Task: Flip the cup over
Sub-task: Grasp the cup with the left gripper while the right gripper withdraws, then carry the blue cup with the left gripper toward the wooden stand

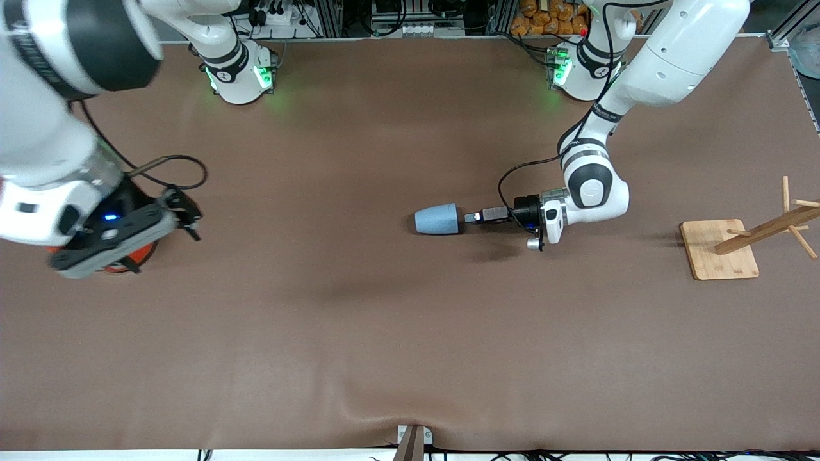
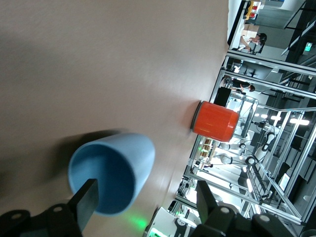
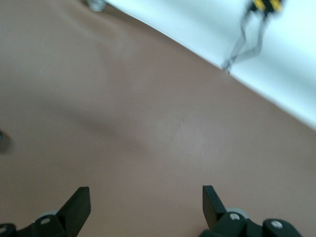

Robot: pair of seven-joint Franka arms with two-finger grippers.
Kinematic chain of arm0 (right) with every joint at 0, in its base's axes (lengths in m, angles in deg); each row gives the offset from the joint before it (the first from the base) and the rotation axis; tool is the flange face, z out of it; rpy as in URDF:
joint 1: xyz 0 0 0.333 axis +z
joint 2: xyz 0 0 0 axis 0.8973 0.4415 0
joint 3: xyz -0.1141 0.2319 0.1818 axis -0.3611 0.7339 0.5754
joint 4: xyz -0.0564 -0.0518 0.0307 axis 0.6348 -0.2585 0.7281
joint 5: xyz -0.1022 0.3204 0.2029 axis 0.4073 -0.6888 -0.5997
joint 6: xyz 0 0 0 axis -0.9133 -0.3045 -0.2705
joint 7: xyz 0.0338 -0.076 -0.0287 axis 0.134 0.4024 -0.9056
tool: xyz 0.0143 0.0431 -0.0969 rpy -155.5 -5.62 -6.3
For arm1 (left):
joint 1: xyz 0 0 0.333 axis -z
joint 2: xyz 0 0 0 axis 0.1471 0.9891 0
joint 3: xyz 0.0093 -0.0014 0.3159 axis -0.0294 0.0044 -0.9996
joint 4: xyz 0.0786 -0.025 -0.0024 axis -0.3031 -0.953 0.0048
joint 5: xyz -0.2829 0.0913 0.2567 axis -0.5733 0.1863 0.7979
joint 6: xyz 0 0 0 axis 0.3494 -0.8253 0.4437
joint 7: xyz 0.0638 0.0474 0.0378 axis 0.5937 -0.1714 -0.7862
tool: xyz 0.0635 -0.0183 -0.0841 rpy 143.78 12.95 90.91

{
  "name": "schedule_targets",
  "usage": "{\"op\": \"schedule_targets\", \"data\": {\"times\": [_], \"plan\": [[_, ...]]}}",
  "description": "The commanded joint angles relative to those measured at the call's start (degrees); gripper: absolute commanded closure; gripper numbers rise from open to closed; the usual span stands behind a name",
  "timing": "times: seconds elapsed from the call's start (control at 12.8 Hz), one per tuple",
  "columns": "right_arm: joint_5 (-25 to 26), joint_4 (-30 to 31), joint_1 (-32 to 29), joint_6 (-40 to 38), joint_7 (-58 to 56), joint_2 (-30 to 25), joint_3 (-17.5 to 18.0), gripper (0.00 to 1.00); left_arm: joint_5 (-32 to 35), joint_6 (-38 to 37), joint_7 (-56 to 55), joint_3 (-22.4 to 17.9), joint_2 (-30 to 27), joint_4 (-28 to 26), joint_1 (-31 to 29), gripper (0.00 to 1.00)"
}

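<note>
I saw the cup (image 1: pixel 437 219) lying on its side mid-table, rim facing the left gripper (image 1: pixel 473 217), whose spread fingers were still just short of it. The right gripper (image 1: pixel 186 214) waited wide over the orange can (image 1: pixel 122 259).

Orange can (image 1: pixel 128 262) mostly hidden under right tool (image 1: pixel 182 218) (blurred) — rack (image 1: pixel 778 224) cut off.

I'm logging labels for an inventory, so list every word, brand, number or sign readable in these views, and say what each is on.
None can be read.
Light-blue matte tapered cup: plain, no print.
Orange can: no lettering shows.
Wooden peg rack on its square base: unmarked.
Left arm's small dark marking near the wrist: too small to read.
Left gripper at the cup's rim, right gripper over bare brown table: no labels.
</note>
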Motion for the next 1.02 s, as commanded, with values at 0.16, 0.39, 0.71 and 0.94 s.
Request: {"op": "schedule_targets", "data": {"times": [0.16, 0.39, 0.71, 0.94], "plan": [[-5.18, 5.45, 0.94, -8.27, 15.1, -8.15, -7.38, 0.0, -1.51, 0.59, 1.95, 0.2, 1.01, -0.66, 0.74, 0.25], [-7.36, 18.01, 0.94, -7.15, 15.81, -18.17, -10.63, 0.0, -4.75, 0.94, 2.13, 0.2, 1.54, 0.47, 2.84, 0.26], [-5.9, 20.95, 1.03, -5.66, 14.67, -18.29, -11.87, 0.0, -5.9, 1.03, 4.76, 0.2, 3.99, 1.88, 3.29, 0.28], [-0.09, 15.86, 1.56, -6.0, 14.32, -16.35, -11.52, 0.0, -7.83, 1.03, 5.99, 0.2, 5.84, 3.81, 4.25, 0.36]]}}
